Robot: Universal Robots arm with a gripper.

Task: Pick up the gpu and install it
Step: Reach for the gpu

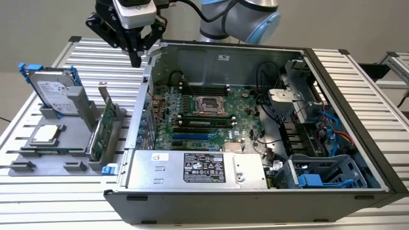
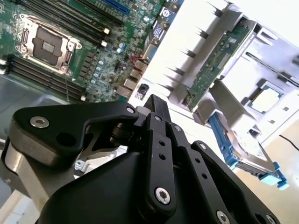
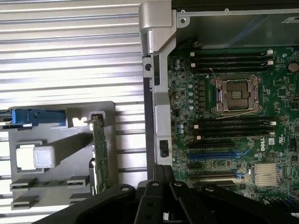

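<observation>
My gripper (image 1: pixel 135 61) hangs in the upper left of the exterior view, fingers pressed together on nothing, beside the open computer case (image 1: pixel 255 208). Lower left, the gpu (image 1: pixel 102 128) stands on edge in the gray holder (image 1: pixel 64 143).

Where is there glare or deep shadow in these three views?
Second wrist view: the table is blown out to white beside the gpu, while the gripper is dark. First wrist view: even light, mild sheen on the case. Exterior view: even, soft light, no harsh shadows.
</observation>
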